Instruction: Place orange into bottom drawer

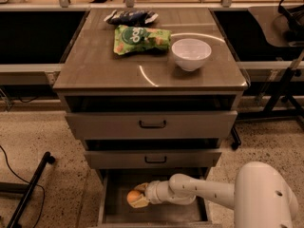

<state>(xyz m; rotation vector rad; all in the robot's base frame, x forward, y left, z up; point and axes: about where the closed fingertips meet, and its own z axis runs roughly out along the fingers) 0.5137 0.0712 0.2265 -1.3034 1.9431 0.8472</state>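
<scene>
1. Jaws opening around the orange [131, 197]; gripper [137, 198] sits low inside the bottom drawer [176, 212].
2. Drawer floor just below the jaws; carry looks done.
3. Left: finish releasing the orange, pull the arm [205, 194] out.

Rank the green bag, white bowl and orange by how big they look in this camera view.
1. green bag
2. white bowl
3. orange, being released by the gripper inside the bottom drawer
</scene>
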